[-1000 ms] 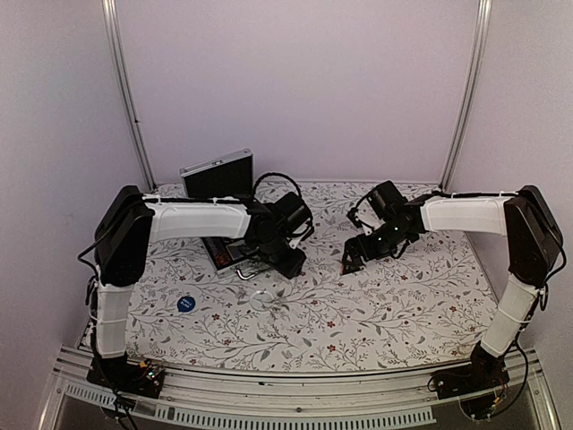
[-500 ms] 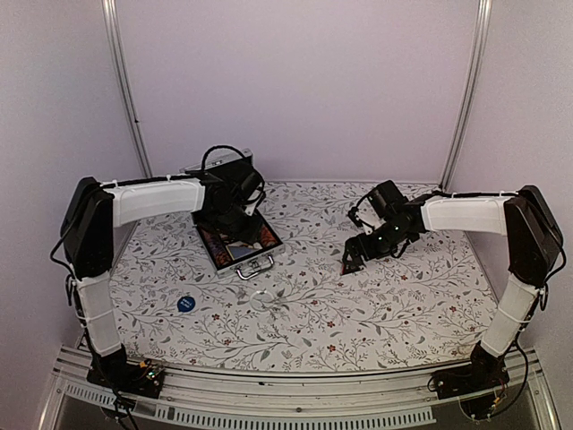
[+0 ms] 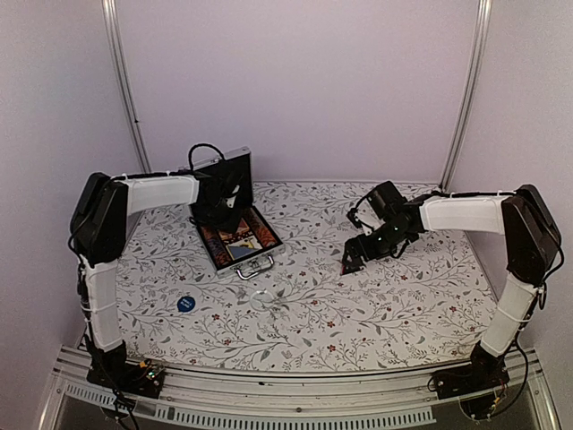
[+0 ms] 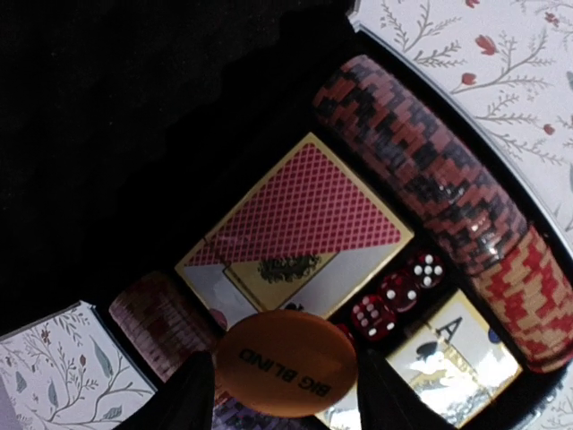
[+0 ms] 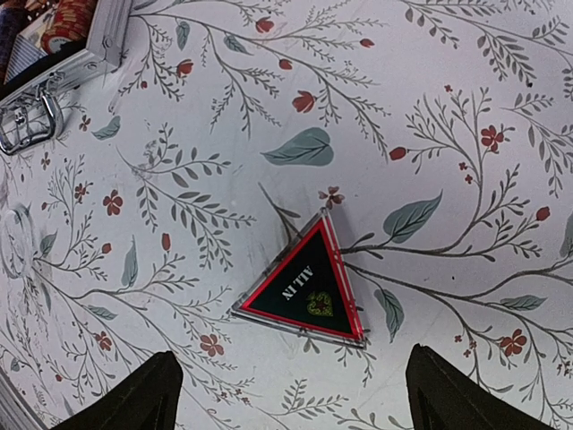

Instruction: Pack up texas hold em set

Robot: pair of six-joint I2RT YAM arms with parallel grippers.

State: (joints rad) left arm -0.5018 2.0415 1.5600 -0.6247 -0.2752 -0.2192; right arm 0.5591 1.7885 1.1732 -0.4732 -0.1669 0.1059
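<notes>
A flower-patterned table [image 3: 394, 305] is seen, with the left gripper [image 3: 224, 204] reached over its far left part and the right gripper [image 3: 356, 255] held low right of centre. The silver briefcase [image 3: 235, 263] is set at the far left, opened, its lid stood upright on the far side and its handle turned toward the near edge.

Inside the black lining, a long row of reddish chips [image 4: 430, 197] is laid along one wall and a shorter row [image 4: 161, 327] along the opposite side. Between them two card decks are placed: one with a red back [image 4: 304, 224], one with an ace showing [image 4: 457, 354]. Several red dice [image 4: 398, 291] are lined up between the decks.

An orange round token marked BIG BLIND [image 4: 285, 363] is grasped between the left jaws above the case. The right jaws are spread wide over a triangular ALL IN token [image 5: 304, 291] lying flat on the cloth, apart from both fingers. A blue round token [image 3: 185, 303] is left on the near left.
</notes>
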